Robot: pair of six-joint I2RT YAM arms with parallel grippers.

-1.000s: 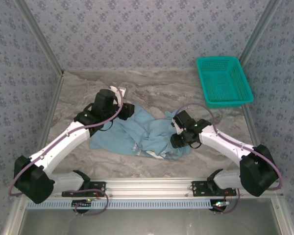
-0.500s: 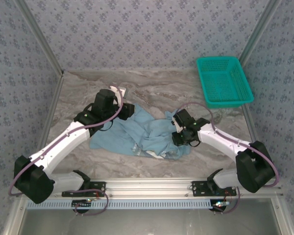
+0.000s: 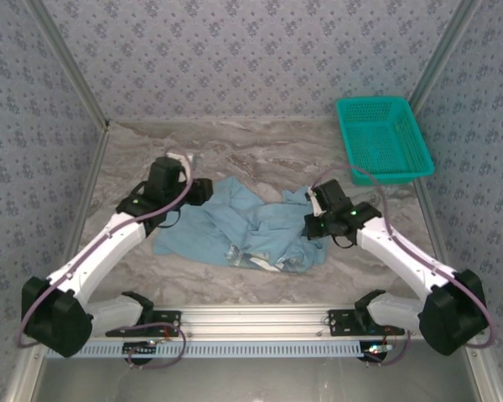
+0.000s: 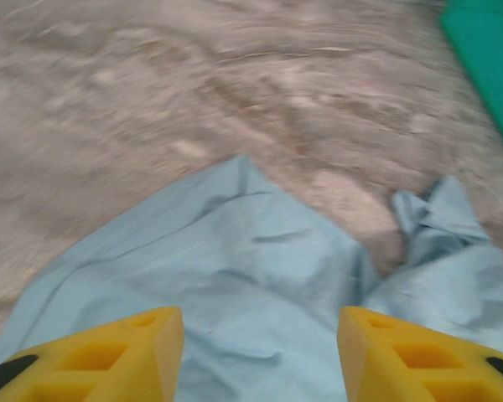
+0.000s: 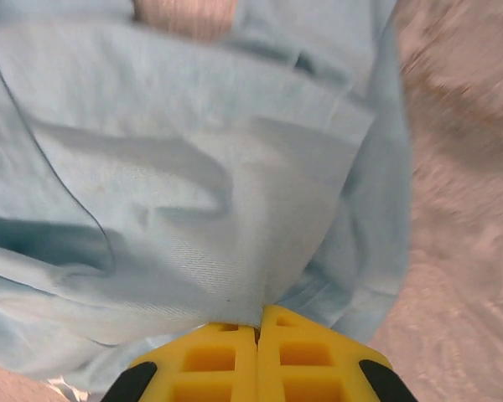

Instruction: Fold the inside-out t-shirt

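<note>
The inside-out t-shirt (image 3: pixel 235 228) lies crumpled in the middle of the marble table, light blue with a bit of white print at its near edge. My left gripper (image 3: pixel 203 191) hovers at the shirt's far-left corner. In the left wrist view it (image 4: pixel 260 352) stands open, with the shirt (image 4: pixel 251 268) below the gap and nothing between the yellow fingers (image 4: pixel 109 352). My right gripper (image 3: pixel 315 223) sits at the shirt's right edge. In the right wrist view it (image 5: pixel 258 328) is shut on a pinched fold of the shirt (image 5: pixel 193 193).
A teal mesh basket (image 3: pixel 381 138) stands at the far right of the table, and its corner (image 4: pixel 486 50) shows in the left wrist view. Bare marble lies beyond the shirt toward the back wall. Patterned walls close in the sides.
The right gripper has shut on the shirt's right side and shifted right and away with the fabric. The left gripper has drawn back to the left and widened.
</note>
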